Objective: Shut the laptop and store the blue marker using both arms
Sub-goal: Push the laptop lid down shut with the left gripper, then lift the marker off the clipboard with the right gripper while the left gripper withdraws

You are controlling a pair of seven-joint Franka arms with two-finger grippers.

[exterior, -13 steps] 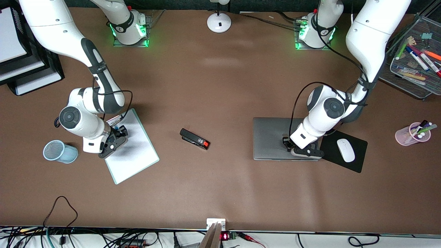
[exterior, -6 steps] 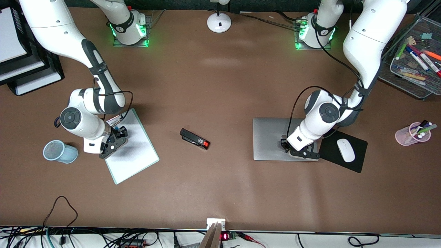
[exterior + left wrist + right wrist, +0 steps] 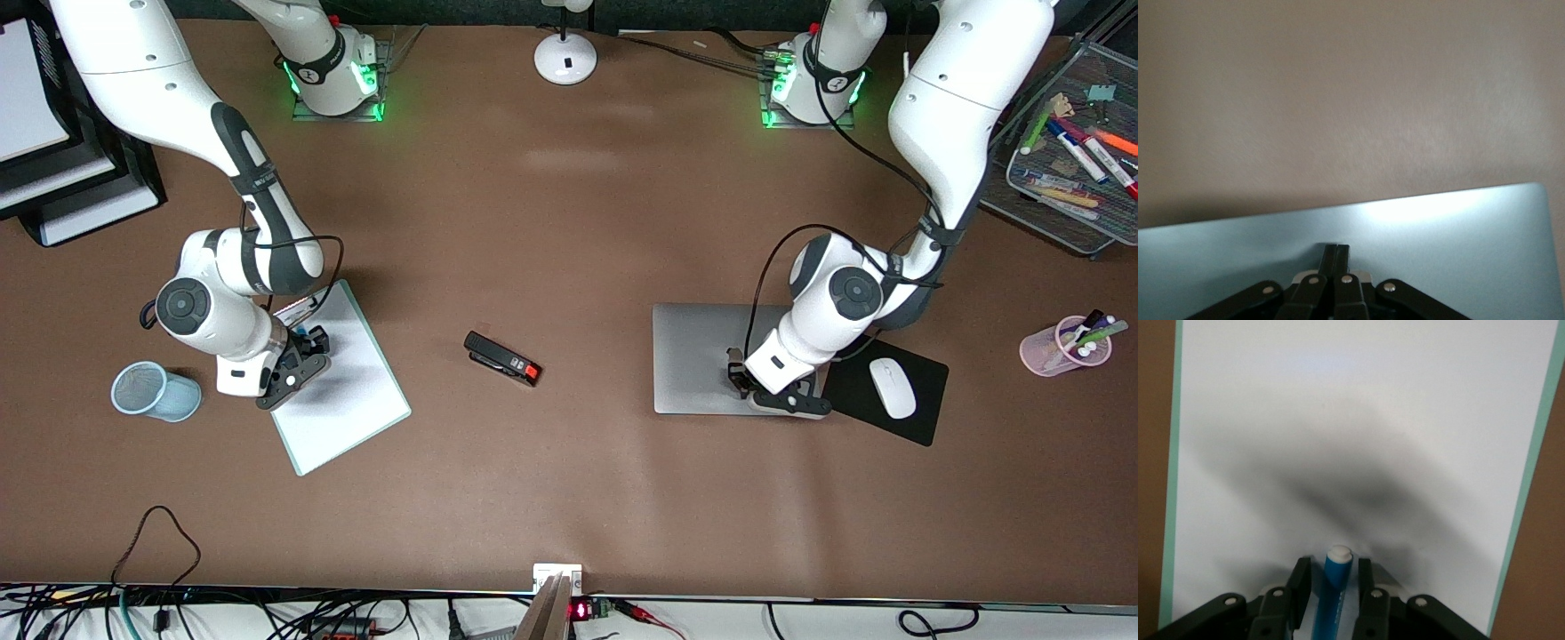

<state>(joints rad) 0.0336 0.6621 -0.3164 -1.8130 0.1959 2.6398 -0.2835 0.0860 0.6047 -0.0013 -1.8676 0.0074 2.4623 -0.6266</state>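
Note:
The silver-grey laptop [image 3: 698, 356] lies shut and flat on the table, toward the left arm's end. My left gripper [image 3: 736, 375] is shut, fingertips together on the lid [image 3: 1451, 227], holding nothing; in the left wrist view the left gripper [image 3: 1335, 248] points at the lid's edge. The blue marker [image 3: 1335, 590], white tip forward, lies on a white clipboard [image 3: 351, 400] toward the right arm's end. My right gripper [image 3: 1331, 565] is down on the clipboard [image 3: 1338, 420], its fingers on either side of the marker with a thin gap on each side. In the front view the right gripper [image 3: 304, 345] hides most of the marker.
A black stapler [image 3: 502, 358] lies mid-table. A pale blue mesh cup [image 3: 153, 391] sits beside the clipboard. A black mouse pad [image 3: 925, 418] with a white mouse [image 3: 892, 388] adjoins the laptop. A pink pen cup [image 3: 1062, 348], wire tray [image 3: 1067, 222], lamp base [image 3: 565, 58] and paper trays [image 3: 80, 213] line the edges.
The left wrist has shifted slightly over the laptop lid, which now looks lighter and flat. The right arm has barely moved above the clipboard.

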